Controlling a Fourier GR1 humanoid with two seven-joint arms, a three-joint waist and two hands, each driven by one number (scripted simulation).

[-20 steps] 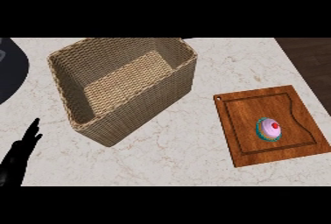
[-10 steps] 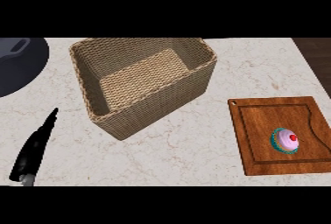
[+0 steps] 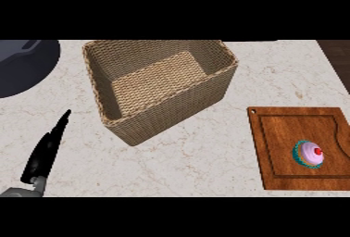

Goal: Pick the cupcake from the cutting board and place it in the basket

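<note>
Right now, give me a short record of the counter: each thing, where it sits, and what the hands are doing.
cupcake: on the cutting board, near its middle
cutting board: lower right of the counter
basket: upper centre, nothing inside
dark pan: upper left edge, partly cut off
left hand: lower left, fingers straight, holding nothing
right hand: not in view

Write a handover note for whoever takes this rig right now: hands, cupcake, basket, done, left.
Left hand: open, fingers straight, low at the view's left, holding nothing.
Right hand: not in view.
Cupcake: upright on the cutting board at the right, untouched.
Basket: left of the board, nothing inside.
Done: nothing.
Left: grasp the cupcake, lift it, carry it to the basket, release it there.
</note>
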